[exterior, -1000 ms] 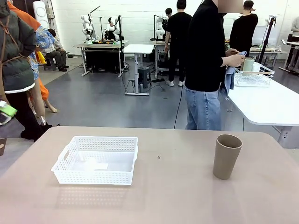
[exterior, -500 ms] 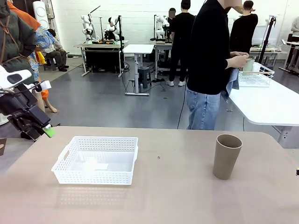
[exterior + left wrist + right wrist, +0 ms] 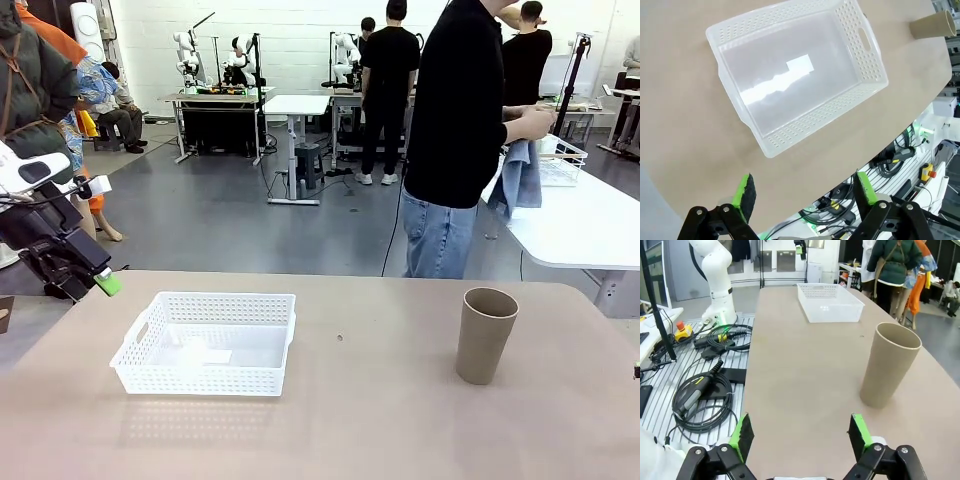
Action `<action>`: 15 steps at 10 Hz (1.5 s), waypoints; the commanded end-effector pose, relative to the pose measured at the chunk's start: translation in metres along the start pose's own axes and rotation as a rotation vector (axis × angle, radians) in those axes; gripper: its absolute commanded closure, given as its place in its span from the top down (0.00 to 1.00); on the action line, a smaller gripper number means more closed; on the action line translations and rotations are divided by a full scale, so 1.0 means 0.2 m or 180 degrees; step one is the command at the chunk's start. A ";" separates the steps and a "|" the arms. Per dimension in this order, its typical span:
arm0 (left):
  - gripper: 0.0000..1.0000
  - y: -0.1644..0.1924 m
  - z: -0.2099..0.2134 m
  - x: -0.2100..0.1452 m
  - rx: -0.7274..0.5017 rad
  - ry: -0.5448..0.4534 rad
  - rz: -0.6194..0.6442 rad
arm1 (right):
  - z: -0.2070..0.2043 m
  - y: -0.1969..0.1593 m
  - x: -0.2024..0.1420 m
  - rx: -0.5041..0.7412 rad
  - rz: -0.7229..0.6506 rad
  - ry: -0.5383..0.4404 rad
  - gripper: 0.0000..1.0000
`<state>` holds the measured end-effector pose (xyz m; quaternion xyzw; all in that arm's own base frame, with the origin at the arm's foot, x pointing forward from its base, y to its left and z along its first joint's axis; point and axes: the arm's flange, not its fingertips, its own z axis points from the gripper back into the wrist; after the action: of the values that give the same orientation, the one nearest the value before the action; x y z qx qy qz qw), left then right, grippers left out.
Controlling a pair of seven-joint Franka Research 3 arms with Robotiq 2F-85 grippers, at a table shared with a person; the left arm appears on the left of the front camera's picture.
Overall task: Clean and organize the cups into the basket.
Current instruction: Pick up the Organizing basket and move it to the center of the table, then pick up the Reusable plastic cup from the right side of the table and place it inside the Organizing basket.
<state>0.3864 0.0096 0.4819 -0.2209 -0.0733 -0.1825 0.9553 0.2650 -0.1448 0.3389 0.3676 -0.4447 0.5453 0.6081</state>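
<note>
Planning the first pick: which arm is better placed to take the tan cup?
Right. The tan cup stands upright just ahead of the open right gripper, on that arm's side. The open left gripper hangs at the table's left edge, with the basket between it and the cup.

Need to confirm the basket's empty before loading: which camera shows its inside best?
Left wrist view: it looks down into the basket, with the whole floor visible. The front view sees the basket low, from the side; the right wrist view has it small and far off.
</note>
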 end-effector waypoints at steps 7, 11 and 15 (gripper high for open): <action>1.00 -0.42 -0.28 0.12 0.2260 -0.0083 0.0557 | -0.19 -0.08 -0.06 0.0017 0.0026 0.0006 1.00; 1.00 -0.57 -0.44 0.19 0.3023 -0.0007 0.0666 | -0.47 -0.21 -0.21 -0.0091 0.0198 0.0207 1.00; 1.00 -0.42 -0.51 0.13 0.2646 0.0061 0.1075 | -0.59 -0.28 -0.24 -0.0183 0.0411 0.0199 1.00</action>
<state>0.3851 -0.1117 0.4337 0.2089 -0.0955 0.0017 0.9733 0.3437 -0.0635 0.2941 0.3279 -0.4452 0.5733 0.6046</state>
